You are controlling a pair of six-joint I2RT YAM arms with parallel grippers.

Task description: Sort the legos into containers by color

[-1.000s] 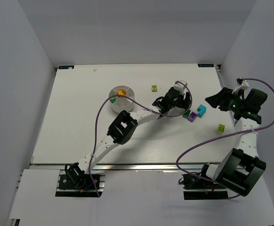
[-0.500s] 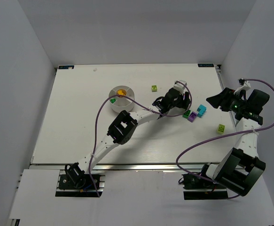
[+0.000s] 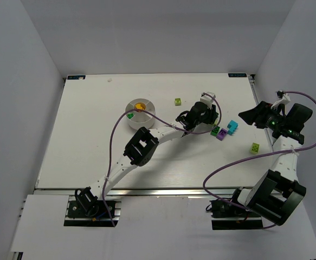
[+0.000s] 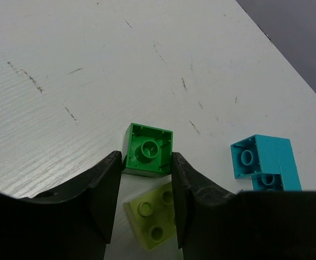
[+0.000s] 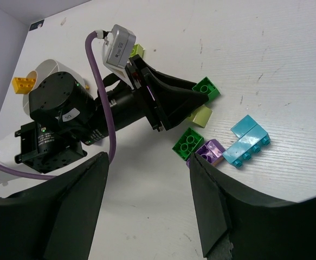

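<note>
My left gripper (image 4: 146, 179) is closing on an upside-down dark green brick (image 4: 147, 151), which is between its fingertips; it also shows in the right wrist view (image 5: 207, 89). A lime green brick (image 4: 153, 221) lies on the table under the jaws. Just right of it lie a second dark green brick (image 5: 188, 143), a purple brick (image 5: 211, 151) and a cyan brick (image 5: 248, 142). The round white dish (image 3: 134, 123) stands at centre left and holds a yellow brick (image 3: 140, 105) and a green brick (image 3: 129, 115). My right gripper (image 3: 244, 115) is open and empty, raised over the table's right side.
Two more lime green bricks lie loose, one behind the left gripper (image 3: 178, 101) and one near the right edge (image 3: 254, 147). The left arm's purple cable (image 3: 117, 130) arcs over the dish. Grey walls enclose the table on three sides.
The right arm has shifted slightly to the right. The left gripper has barely moved.
</note>
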